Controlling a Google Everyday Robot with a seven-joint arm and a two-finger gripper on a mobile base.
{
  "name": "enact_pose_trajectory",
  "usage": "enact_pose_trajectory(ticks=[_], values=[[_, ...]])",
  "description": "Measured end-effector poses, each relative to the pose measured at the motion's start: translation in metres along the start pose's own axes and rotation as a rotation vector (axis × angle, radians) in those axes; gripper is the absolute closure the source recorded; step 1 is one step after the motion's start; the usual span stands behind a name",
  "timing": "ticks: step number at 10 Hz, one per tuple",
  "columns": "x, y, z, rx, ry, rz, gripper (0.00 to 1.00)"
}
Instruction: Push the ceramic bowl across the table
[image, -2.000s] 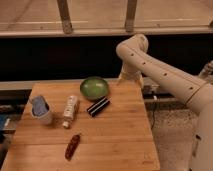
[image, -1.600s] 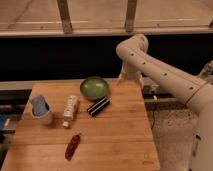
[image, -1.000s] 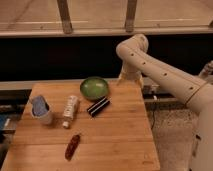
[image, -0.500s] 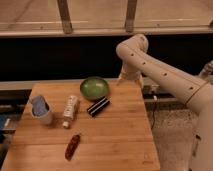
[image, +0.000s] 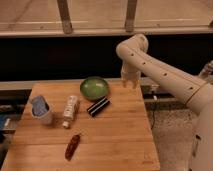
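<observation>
The green ceramic bowl (image: 94, 87) sits upright near the far edge of the wooden table (image: 115, 135), a little right of the middle. My gripper (image: 130, 83) hangs at the end of the white arm, just right of the bowl and above the table's far right corner. It is apart from the bowl and holds nothing.
A white-grey cup with a blue inside (image: 41, 110) stands at the left. A white bottle (image: 70, 110) lies beside it. A black bar (image: 98, 106) lies just in front of the bowl. A reddish-brown item (image: 73, 146) lies near the front. A dark wall and rail run behind the table.
</observation>
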Motion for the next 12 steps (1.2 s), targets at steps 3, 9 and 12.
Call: enact_pose_trajectory(ticks=[3,9,12], values=[[0.000,0.000,-0.001,0.004,-0.004,-0.005,1.00],[-0.067,0.014,0.011,0.078,-0.119,-0.078,1.00],[-0.079,0.034,0.025,0.032,-0.109,-0.118,1.00]])
